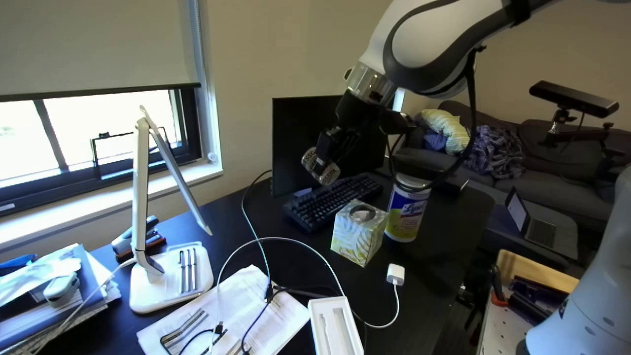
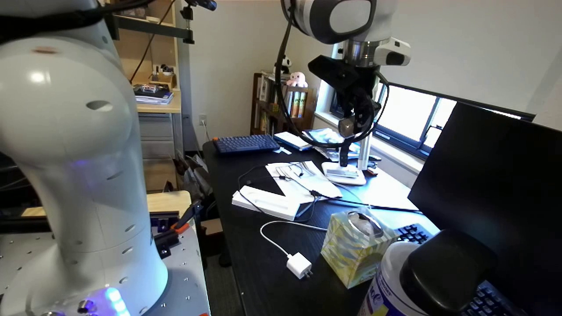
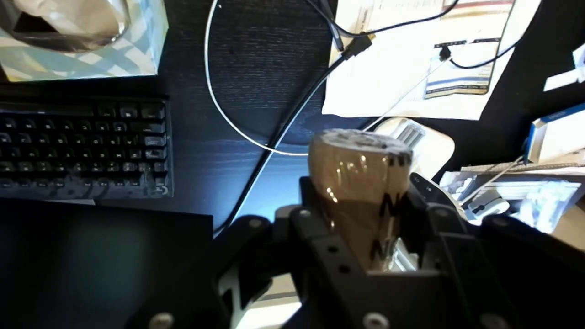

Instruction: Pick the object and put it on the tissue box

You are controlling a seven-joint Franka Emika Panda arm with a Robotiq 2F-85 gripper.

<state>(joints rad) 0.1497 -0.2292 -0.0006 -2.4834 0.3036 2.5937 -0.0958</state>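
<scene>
A small tan cylinder with black lettering and shiny clear wrap (image 1: 320,166) is held in the air; it also shows in an exterior view (image 2: 346,127) and in the wrist view (image 3: 361,183). My gripper (image 3: 363,205) is shut on it, with a finger on each side. The tissue box (image 1: 359,234) is a pale greenish-white cube with white tissue in its top opening. It stands upright on the dark desk, also seen in an exterior view (image 2: 358,248) and at the top left of the wrist view (image 3: 137,57). The cylinder is above the desk and apart from the box.
A tall jar with yellow label (image 1: 406,212) stands close beside the tissue box. A black keyboard (image 1: 335,199) and monitor (image 1: 305,143) are behind it. A white charger (image 1: 395,274), cables, papers (image 1: 256,305), a white tray (image 1: 335,325) and a desk lamp (image 1: 140,197) are around.
</scene>
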